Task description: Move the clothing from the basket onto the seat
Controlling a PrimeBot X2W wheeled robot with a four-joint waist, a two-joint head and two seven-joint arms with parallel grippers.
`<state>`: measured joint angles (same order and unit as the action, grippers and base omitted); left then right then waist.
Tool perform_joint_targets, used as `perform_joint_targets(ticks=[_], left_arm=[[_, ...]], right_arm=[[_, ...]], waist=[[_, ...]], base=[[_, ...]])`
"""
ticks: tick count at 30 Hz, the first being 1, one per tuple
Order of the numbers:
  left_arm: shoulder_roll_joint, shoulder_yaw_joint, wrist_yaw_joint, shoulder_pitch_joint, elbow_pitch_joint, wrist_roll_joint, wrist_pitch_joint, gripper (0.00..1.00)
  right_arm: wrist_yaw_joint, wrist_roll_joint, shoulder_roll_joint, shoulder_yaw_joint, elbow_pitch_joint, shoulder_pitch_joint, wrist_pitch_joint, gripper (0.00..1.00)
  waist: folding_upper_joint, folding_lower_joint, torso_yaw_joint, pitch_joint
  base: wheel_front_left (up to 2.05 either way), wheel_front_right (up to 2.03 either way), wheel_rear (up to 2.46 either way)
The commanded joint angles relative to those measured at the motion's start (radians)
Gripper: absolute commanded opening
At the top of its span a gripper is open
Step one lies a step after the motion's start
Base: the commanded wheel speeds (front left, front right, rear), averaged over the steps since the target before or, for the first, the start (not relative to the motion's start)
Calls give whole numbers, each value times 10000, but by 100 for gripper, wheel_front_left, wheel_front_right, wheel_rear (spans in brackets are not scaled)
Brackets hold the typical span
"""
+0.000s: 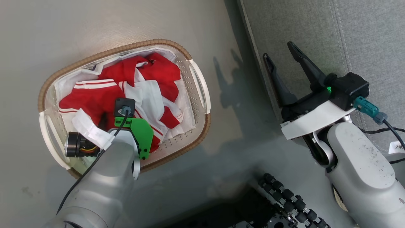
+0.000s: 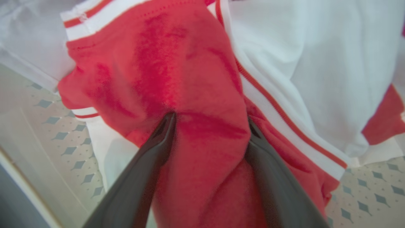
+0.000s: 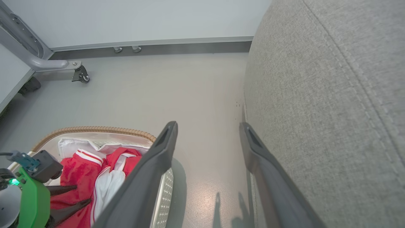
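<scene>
One basket (image 1: 104,53) sits on the grey floor (image 1: 63,25), just beside the seat (image 1: 316,28), with a strip of floor between them. All the clothing (image 1: 95,98) lies inside the basket as a crumpled red-and-white heap on a white liner sheet (image 1: 65,84); how many garments make it up cannot be told. Both white side handles of the basket are in sight.

Two arms are at work. The left jaws reach down into the basket, spread wide, and their two dark fingers (image 2: 142,177) press into the red fabric with a fold bulging between them, not yet pinched. In the head view the left wrist's green bracket (image 1: 143,133) covers the near part of the heap. The right jaws are also spread and empty, and their fingers (image 1: 308,68) hover over the seat's near edge.

Beyond the basket, a grey frame leg with one caster (image 3: 80,74) stands by the baseboard (image 3: 190,47). Black rollers (image 1: 291,199) of the robot's base show below.
</scene>
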<state>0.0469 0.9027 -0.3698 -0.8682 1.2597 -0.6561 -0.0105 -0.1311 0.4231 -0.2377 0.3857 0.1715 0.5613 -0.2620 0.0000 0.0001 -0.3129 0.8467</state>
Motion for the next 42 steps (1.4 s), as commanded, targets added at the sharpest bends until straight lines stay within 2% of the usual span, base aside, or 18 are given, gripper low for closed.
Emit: perform_joint_targets(ticks=[1,9,10,11,19,27,33,37,42], left_arm=[[141,19,-41,-192,81,106,3,100],[196,101,13,-194,245,43,-48,100],[197,104,36,-110,256,13,-58,36],[199,101,103,-45,257,-12,-153,0],[117,-149,692,702,243,-381,-1659,0],[54,-290,1315,1745,109,-779,-2300,0],[53,-440,1548,2638,-478,-1071,-2554,0],[141,-1268,1321,3261,-1812,-774,-2556,0],[260,-2435,1500,4225,-3468,131,-2540,0]], right_arm=[[6,43,-12,0,-55,85,-41,100],[6,85,96,109,-91,55,-41,100],[6,74,101,142,-59,20,-41,100],[6,72,105,175,-33,1,-41,100],[6,104,77,256,347,-339,-42,100],[6,-100,42,371,768,-862,-41,100],[6,-141,74,548,1072,-1386,-41,100],[6,-250,122,534,1280,-1879,-42,100],[6,-404,178,521,1425,-2424,-41,100]], waist=[[0,-1,-54,207],[0,-1,-32,272],[0,-1,-31,219],[0,-1,-32,159],[0,-1,147,-897],[0,-1,498,-2363],[0,-1,854,-3468],[0,-1,1114,-4321],[0,-1,1354,-5160]], base=[[0,0,0],[0,0,0],[0,0,0],[0,0,0],[0,0,0],[0,0,0],[0,0,0],[0,0,0],[0,0,0]])
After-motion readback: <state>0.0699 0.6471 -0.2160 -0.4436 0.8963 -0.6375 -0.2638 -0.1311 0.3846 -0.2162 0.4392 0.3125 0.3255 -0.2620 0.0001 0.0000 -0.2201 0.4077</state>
